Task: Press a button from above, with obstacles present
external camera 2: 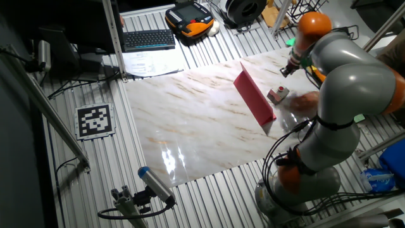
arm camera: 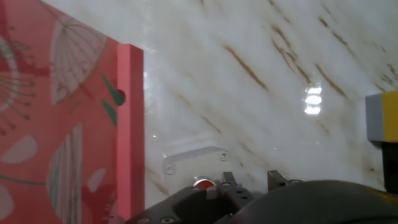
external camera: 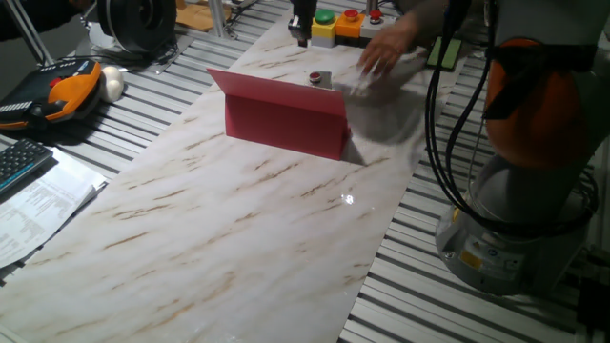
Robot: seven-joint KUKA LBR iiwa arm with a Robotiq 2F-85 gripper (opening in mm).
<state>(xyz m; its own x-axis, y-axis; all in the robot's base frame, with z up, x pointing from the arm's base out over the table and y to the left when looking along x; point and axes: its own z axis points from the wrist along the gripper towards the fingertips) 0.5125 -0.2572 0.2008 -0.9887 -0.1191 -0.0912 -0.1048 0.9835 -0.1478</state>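
Note:
The button [external camera: 315, 77] is a tiny red cap on a small grey base, just behind the dull-red panel [external camera: 286, 119] that stands upright on the marble board. It shows in the other fixed view [external camera 2: 278, 94] beside the panel [external camera 2: 254, 98]. In the hand view the red cap [arm camera: 201, 183] peeks out at the bottom edge, with the panel [arm camera: 129, 124] to its left. My gripper [external camera: 301, 30] hangs above the board's far end, beyond the button, and also shows in the other fixed view [external camera 2: 286, 68]. Its dark body fills the hand view's bottom edge; the fingertips do not show clearly.
A blurred hand [external camera: 386, 52] moves near the button, right of the panel. Yellow and orange button boxes [external camera: 335, 27] stand at the far edge. A teach pendant [external camera: 67, 90], keyboard [external camera: 19, 162] and papers lie left. The robot base [external camera: 515, 219] stands at the right.

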